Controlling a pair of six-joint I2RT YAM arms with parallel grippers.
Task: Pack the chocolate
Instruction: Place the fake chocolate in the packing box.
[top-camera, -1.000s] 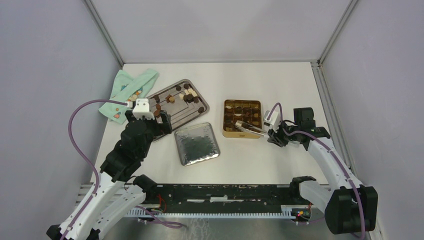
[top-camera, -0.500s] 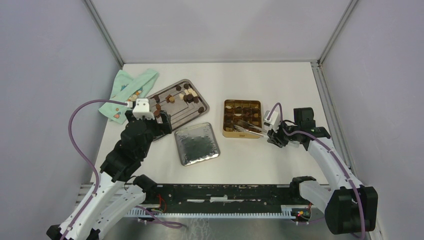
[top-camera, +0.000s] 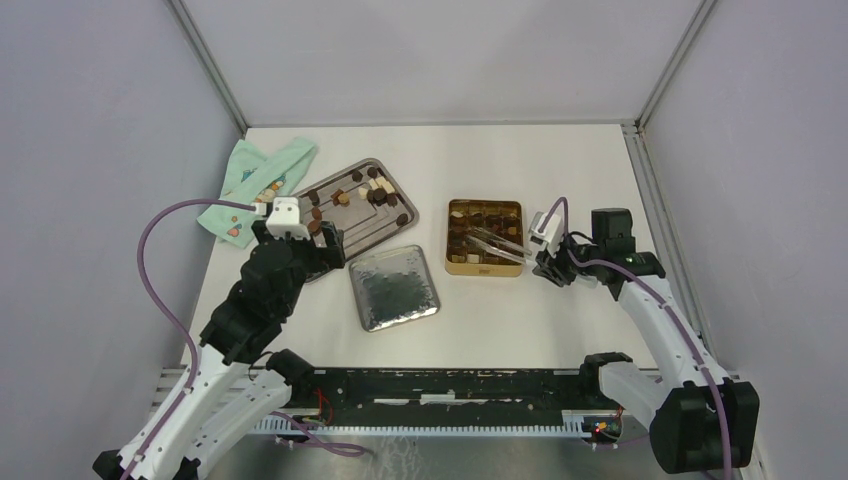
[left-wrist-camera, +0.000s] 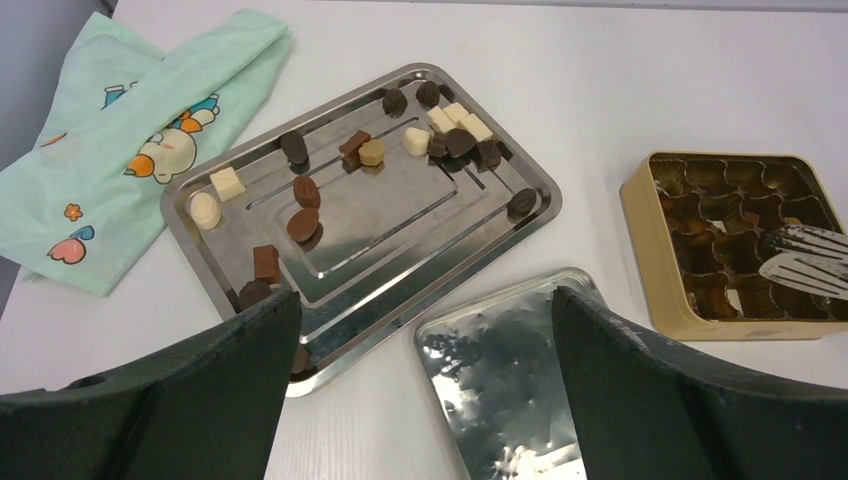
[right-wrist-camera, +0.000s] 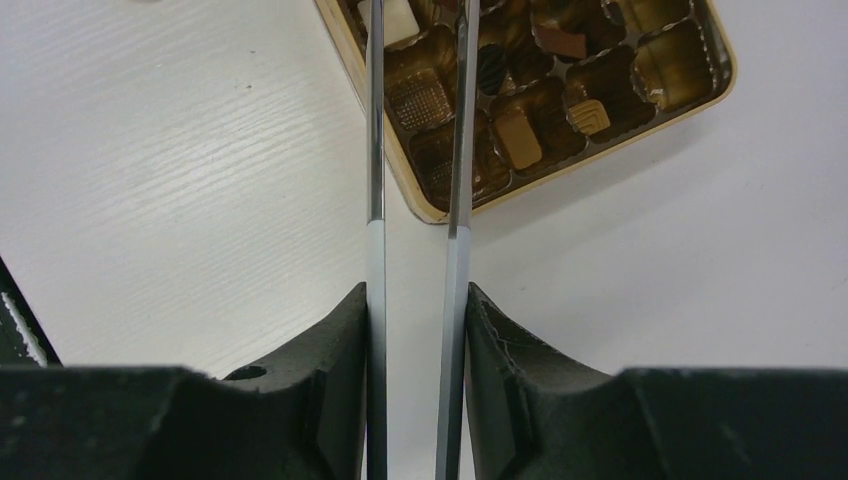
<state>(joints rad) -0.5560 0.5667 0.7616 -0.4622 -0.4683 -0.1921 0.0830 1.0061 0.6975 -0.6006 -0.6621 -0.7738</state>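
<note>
Gold tin (top-camera: 462, 268): open on the bench; some cells hold chocolate (right-wrist-camera: 517, 135), others are visibly vacant.
Loose chocolate: more than a dozen pieces on the steel tray (left-wrist-camera: 400, 210), left of the tin.
Lid (top-camera: 395, 287): lying flat, just left of the tin.
Right gripper (right-wrist-camera: 415, 300): partly closed on the tongs (right-wrist-camera: 376, 200), whose tips are over the tin's cells; whether a piece sits between the tips cannot be told.
Left gripper (left-wrist-camera: 422, 300): jaws fully apart, holding nothing, over the tray's near edge, well left of the tin.
Progress: judged well short of complete; most pieces not yet transferred, lid not yet fitted.
</note>
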